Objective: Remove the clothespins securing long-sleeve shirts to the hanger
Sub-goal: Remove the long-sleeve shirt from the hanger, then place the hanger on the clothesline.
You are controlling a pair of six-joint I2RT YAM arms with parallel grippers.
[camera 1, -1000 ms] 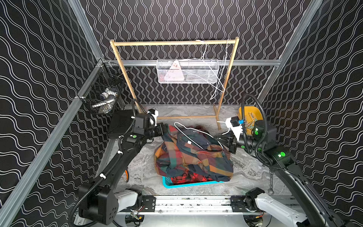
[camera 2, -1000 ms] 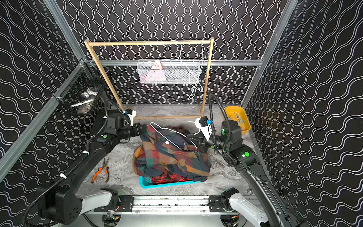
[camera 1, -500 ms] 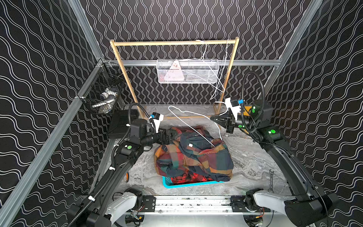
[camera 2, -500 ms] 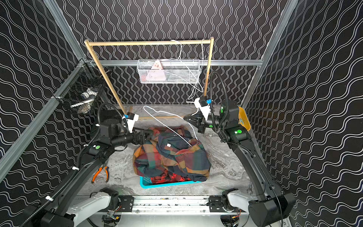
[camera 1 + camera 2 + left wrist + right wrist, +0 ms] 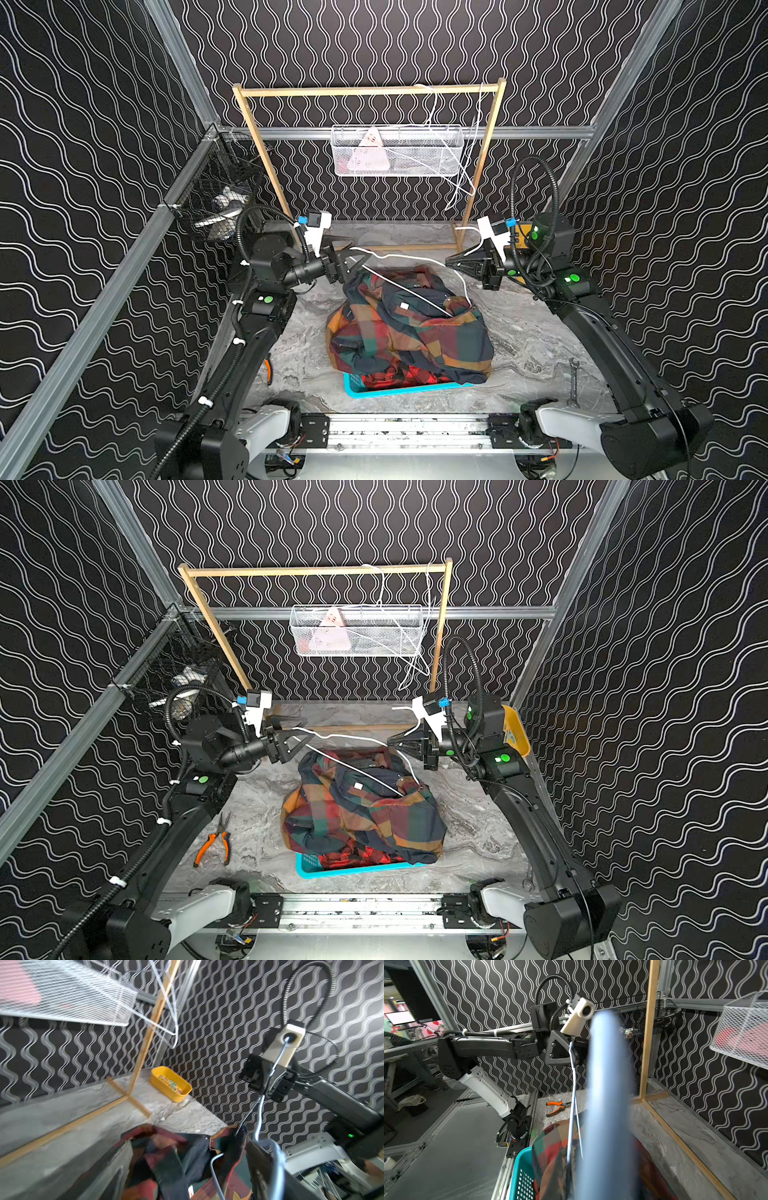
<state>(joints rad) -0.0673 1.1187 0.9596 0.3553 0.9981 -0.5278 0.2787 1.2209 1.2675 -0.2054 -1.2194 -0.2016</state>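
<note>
Both top views show the long-sleeve shirts heaped mid-counter on a teal basket, orange-navy checks over red-black. The right end effector clenches the hanger; the left end effector stands released at its end. Only the left wrist view looks inside the yellow tray, far right.

Shirts heaped in the laundry basket at table centre, wire hanger across the top. Wooden rack stands behind, mesh basket on the wall beyond it. Pliers left of the heap, wrench right, tray in the far right corner.
</note>
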